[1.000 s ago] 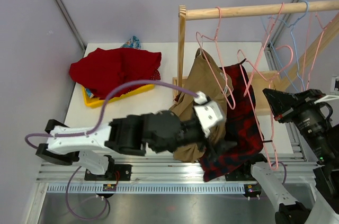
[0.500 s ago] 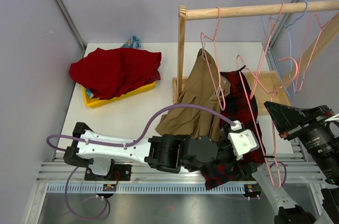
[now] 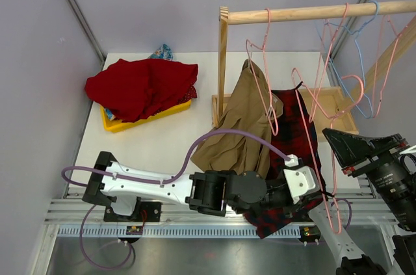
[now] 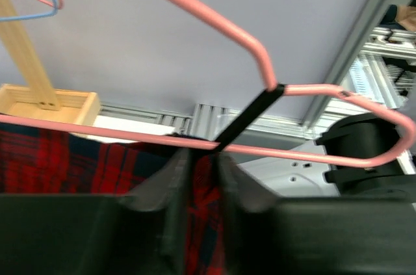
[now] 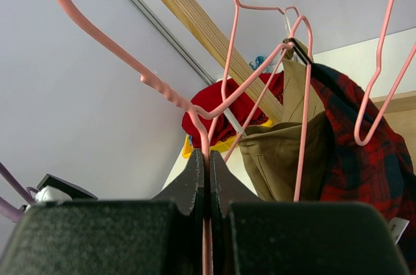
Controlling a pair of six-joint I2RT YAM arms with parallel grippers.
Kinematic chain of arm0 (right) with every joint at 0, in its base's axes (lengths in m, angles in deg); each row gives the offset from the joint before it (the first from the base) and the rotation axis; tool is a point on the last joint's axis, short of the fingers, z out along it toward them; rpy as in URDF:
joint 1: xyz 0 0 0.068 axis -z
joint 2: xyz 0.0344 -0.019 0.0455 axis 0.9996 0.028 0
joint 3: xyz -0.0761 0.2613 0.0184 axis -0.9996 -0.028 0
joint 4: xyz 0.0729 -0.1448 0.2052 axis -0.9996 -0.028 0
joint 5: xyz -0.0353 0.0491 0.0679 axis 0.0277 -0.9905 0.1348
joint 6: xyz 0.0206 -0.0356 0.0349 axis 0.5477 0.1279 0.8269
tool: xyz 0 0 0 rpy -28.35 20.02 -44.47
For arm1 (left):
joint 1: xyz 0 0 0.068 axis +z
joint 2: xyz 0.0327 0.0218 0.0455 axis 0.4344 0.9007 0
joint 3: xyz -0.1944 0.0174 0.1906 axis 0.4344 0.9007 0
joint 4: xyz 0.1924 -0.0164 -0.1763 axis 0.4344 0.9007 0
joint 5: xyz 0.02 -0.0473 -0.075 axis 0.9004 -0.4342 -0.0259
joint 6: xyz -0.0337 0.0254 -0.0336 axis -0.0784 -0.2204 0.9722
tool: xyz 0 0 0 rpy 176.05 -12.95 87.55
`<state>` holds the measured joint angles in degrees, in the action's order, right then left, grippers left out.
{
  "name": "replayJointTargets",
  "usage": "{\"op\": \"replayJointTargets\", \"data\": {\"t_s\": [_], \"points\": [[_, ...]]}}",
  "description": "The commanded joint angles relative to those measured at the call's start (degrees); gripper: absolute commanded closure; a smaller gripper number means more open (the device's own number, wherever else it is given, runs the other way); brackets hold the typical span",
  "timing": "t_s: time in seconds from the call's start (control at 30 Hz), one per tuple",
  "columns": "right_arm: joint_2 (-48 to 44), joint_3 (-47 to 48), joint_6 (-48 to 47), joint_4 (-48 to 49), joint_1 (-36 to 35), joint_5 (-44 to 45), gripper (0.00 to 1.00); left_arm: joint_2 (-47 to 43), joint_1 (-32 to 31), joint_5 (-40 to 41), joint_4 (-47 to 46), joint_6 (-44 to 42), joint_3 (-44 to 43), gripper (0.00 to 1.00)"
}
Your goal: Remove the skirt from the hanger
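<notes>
**Top view:** the left gripper (image 3: 312, 194) sits low, right of centre, against the plaid skirt (image 3: 292, 132). The skirt hangs beside a tan garment (image 3: 237, 132). The right gripper (image 3: 330, 136) is at the right edge.

**Left wrist view:** the jaws are nearly shut, pinching skirt fabric at lower centre, just under the pink hanger (image 4: 130, 137).

**Right wrist view:** the jaws are clamped tight on the hanger wire at centre, with the skirt at right.

**Assessment:** both grips are set, but the skirt is still on the hanger. Pulling it free remains to be done.

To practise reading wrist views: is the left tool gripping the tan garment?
No, in the left wrist view the left tool pinches the red plaid skirt just below the pink hanger.
</notes>
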<state>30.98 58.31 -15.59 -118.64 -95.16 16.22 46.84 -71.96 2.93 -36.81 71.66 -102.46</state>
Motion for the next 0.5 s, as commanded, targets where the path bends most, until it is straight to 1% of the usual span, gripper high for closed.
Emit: {"op": "replayJointTargets", "data": {"t_s": [0.0, 0.03, 0.17, 0.23, 0.37, 0.47], "points": [[-0.97, -0.76, 2.81, 9.43, -0.18, -1.24, 1.0, -1.48, 0.15, -3.29, -4.93, -0.12, 0.23, 0.85], [-1.14, -1.11, 2.73, 9.88, -0.18, -1.16, 1.0, -1.47, 0.15, -3.29, -4.76, 0.14, 0.06, 1.0], [-2.63, -5.76, 1.32, 13.3, -0.18, 0.68, 1.0, -2.09, -0.02, -3.55, -3.62, 0.5, -0.47, 1.0], [-3.43, -7.87, -0.69, 14.62, -0.18, 1.21, 1.0, -2.18, -0.11, -3.37, -1.25, 0.41, -1.6, 1.0], [-4.13, -14.81, -4.21, 17.87, -0.18, 5.25, 1.0, -1.13, -1.6, -3.55, 4.98, -1.69, -6.78, 1.0], [-4.39, -17.19, -5.71, 21.2, -0.18, 8.93, 1.0, 0.01, -3.18, -2.85, 6.93, -2.84, -9.07, 1.0]]}}
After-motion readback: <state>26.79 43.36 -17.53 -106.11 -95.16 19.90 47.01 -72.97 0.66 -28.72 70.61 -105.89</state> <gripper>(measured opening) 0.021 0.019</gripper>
